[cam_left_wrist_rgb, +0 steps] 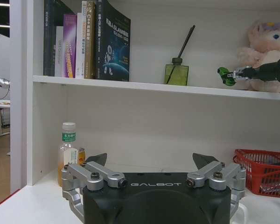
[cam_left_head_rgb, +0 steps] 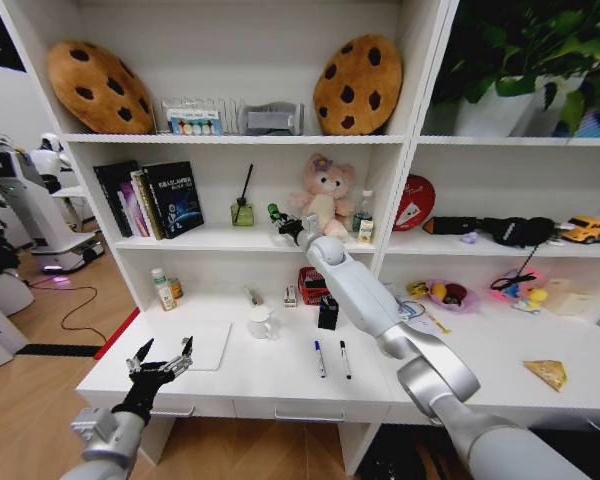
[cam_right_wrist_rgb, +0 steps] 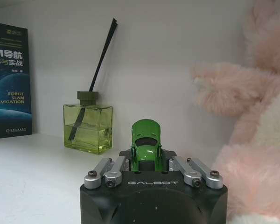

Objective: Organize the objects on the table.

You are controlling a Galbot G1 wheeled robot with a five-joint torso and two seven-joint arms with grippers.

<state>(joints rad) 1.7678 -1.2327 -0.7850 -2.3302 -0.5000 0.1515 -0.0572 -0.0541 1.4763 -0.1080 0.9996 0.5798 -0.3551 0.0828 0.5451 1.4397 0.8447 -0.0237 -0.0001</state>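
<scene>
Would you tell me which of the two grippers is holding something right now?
The right gripper, up at the shelf beside the pink plush bear, grips the green toy car; the left gripper is open over the desk.

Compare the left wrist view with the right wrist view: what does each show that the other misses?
Left wrist alone: the open left gripper, a capped bottle, a red basket, and the right gripper from the side. Right wrist alone: close up, the right gripper shut on the green toy car over the shelf. Both: green diffuser bottle, pink plush bear, dark navigation book.

two pens (cam_left_head_rgb: 331, 359), one green car (cam_right_wrist_rgb: 146, 144)
</scene>
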